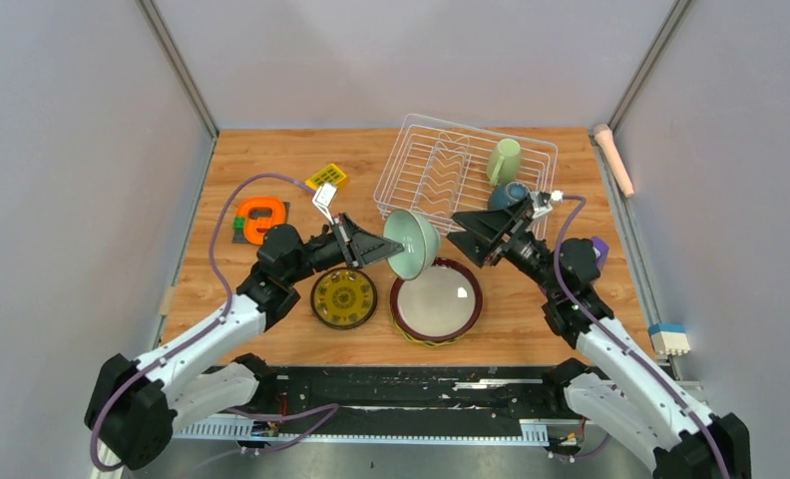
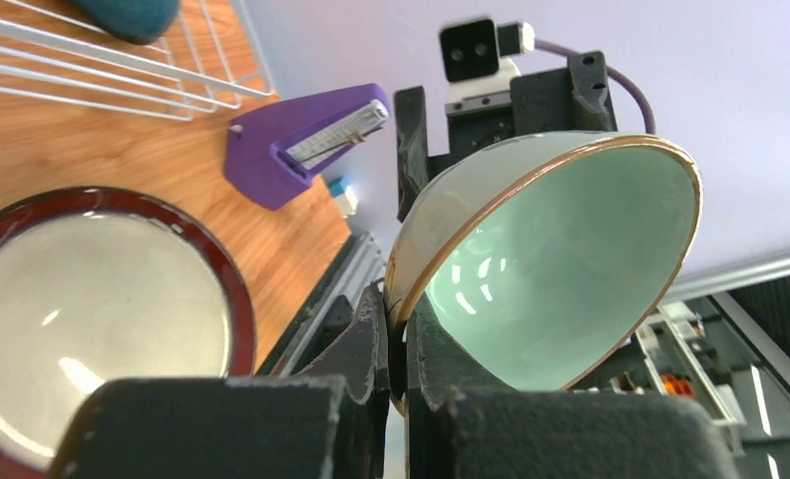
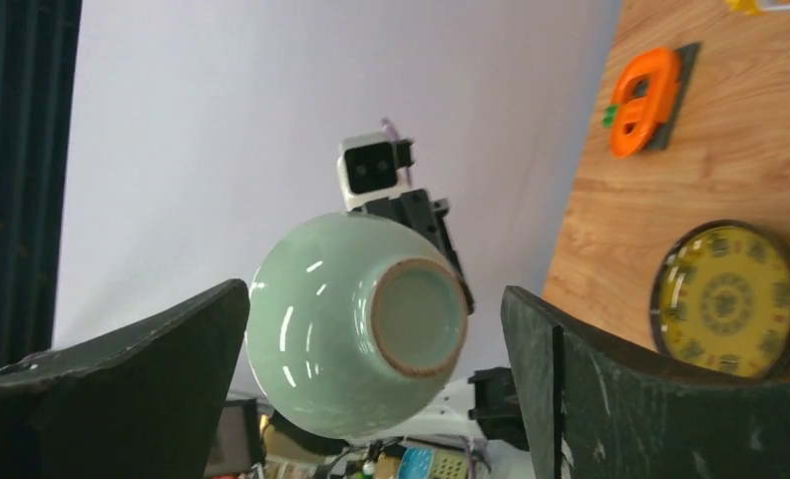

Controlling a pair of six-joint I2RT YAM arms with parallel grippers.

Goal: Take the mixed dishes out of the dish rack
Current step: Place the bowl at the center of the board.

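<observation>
Pinching the rim of the mint bowl, the left claw is shut almost flat on it, one finger inside the lip and one outside. The bowl hangs in the air on its side, between the two claws, with its foot turned toward the right claw. That claw is spread wide and has hold of nothing; a gap shows between it and the bowl.

Under the held bowl a maroon-rimmed pale plate lies flat on the counter. Under the left claw lies the small black-rimmed yellow plate, just beside the maroon-rimmed one.

Beyond both claws stands the dish rack, a white wire basket. Its right end holds a light green mug and a teal bowl, the latter just past the right claw.

Out to the left claw's far left are an orange ring-shaped thing on a dark pad and a yellow toy block. A purple wedge sits behind the right claw, near its arm.

The counter is warm wood grain. Pale lilac-grey walls close it in on three sides, with metal posts in the far corners. A pink cylinder lies along the right edge.
</observation>
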